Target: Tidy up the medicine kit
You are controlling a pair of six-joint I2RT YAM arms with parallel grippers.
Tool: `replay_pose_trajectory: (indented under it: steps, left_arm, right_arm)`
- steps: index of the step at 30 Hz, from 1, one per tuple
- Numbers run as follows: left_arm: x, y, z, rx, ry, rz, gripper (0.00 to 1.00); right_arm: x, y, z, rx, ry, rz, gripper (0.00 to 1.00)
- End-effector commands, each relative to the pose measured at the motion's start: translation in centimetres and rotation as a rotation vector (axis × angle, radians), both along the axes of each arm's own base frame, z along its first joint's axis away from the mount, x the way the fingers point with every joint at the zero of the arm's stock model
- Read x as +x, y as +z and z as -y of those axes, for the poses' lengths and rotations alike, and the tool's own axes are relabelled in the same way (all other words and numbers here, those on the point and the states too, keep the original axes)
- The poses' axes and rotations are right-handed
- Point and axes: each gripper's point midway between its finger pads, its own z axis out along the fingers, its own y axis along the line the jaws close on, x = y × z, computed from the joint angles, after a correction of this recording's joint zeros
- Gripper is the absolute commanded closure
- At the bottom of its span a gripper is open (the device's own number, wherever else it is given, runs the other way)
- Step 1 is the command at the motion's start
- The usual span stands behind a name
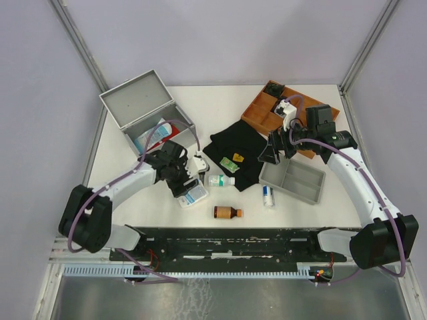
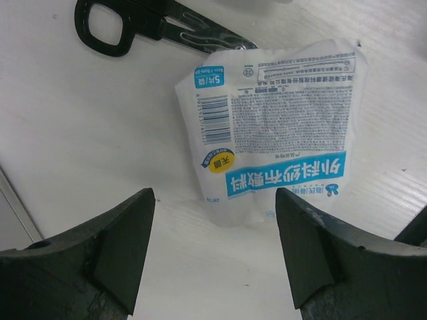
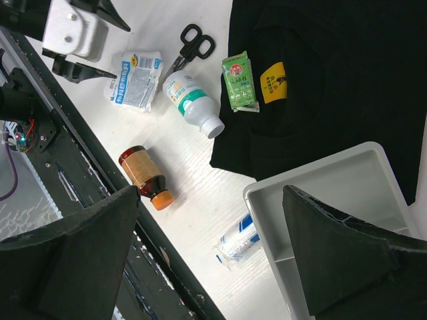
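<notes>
Left arm: stretched from the near-left edge toward the middle, left tool (image 2: 213,250) pointing down over a white-and-blue printed gauze packet (image 2: 273,127), fingers wide apart, nothing gripped; black-handled scissors (image 2: 133,23) lie just beyond. Right arm: arched along the right edge, right tool (image 3: 210,247) spread wide and empty above a shallow grey divided plastic tray (image 3: 347,193) and a black cloth (image 1: 243,150). Surface: white counter (image 1: 287,217), pale lilac walls around it; an amber glass bottle (image 1: 227,212) lies near the near edge. Silver-grey rectangular metal medicine kit (image 1: 137,100): far-left corner, lid raised on its far-left side, mouth upward, front facing near-right, long axis running left to right with the right end farther back.
</notes>
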Motion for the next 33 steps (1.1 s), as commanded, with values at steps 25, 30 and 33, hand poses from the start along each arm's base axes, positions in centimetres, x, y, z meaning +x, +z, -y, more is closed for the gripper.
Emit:
replay_pose_trajectory:
  steps: [25,30,33]
  left_arm:
    - [-0.1,-1.4,1.7,-0.023,-0.035,-0.167,0.74]
    - [-0.4,0.7,1.7,-0.032,-0.033,-0.151,0.85]
    - [-0.4,2.5,1.6,-0.042,-0.039,-0.125,0.94]
  right_arm:
    - [0.5,1.2,0.0,0.003,0.008,0.057,0.02]
    - [0.5,1.2,0.0,0.003,0.009,0.056,0.02]
    - [0.5,1.2,0.0,0.004,0.009,0.058,0.02]
